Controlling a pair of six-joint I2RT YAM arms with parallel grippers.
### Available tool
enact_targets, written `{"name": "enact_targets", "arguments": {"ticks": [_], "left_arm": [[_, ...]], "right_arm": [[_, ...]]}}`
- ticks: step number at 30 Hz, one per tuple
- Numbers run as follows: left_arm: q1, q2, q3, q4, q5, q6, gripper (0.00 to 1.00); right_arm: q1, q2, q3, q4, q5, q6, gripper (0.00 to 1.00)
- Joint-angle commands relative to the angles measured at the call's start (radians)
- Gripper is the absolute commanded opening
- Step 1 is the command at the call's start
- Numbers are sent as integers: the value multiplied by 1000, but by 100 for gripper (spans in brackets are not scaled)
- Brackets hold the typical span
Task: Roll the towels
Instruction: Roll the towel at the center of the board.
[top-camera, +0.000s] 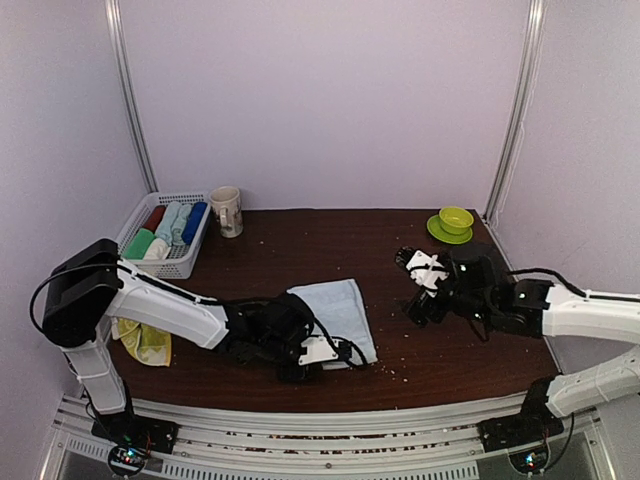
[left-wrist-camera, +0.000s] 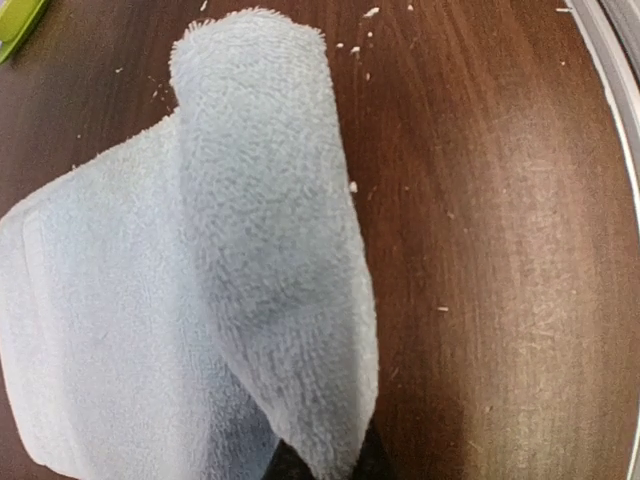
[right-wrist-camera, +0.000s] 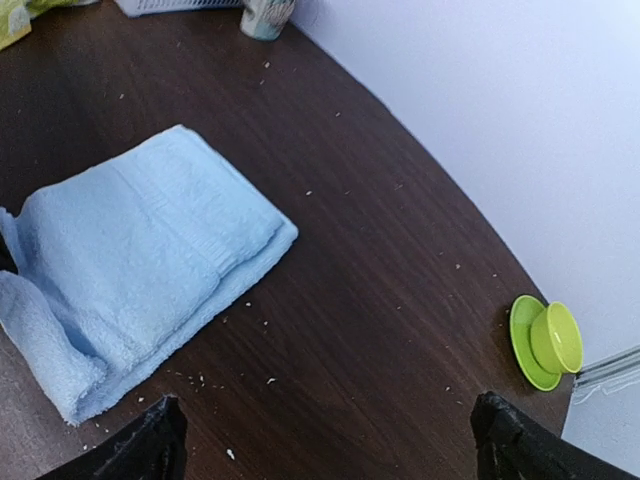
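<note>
Tension matters most here — the left hand (top-camera: 318, 352) is pinched tight on the near edge of the pale blue towel (top-camera: 335, 300), which lies mid-way across the surface (top-camera: 300, 245) with that edge curled over, so the first turn should go snug and square. The right hand (top-camera: 415, 285) hovers beside it, spread wide and holding nothing — free to steady the cloth. The yellow-green towel (top-camera: 145, 340) waits at the left edge; basket (top-camera: 186, 266), mug (top-camera: 227, 210) and green cup (top-camera: 455, 220) stand well clear.

A basket (top-camera: 172, 268) sits back left, a mug (top-camera: 227, 211) beside it, a cup (top-camera: 456, 218) back right, a towel (top-camera: 340, 303) mid-table, seemingly a second towel (top-camera: 150, 345) front left.
</note>
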Motion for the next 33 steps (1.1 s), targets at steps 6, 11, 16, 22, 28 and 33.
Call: {"name": "enact_targets", "arguments": {"ticks": [6,11,16,22,28,33], "left_arm": [[78,186,194,-370,365,-94,0],[124,210,240,-447,493,-79,0],[170,241,294,-536,559,-63,0],[201,318,370,-634,603,-39,0],[218,351,431,-660,634,-44,0],[218,408,480,-695,665,-34,0]], "right_arm": [[123,-181,-123,188,-13,-113,100],[368,-153,-189,221,162,-290,100],[487,-150,-206,202,278,-362,98],[578,-178,-225,135,370,-466,98],[580,-25,-186,132,342,-486,94],[577,203,-147,200,413,-483,90]]}}
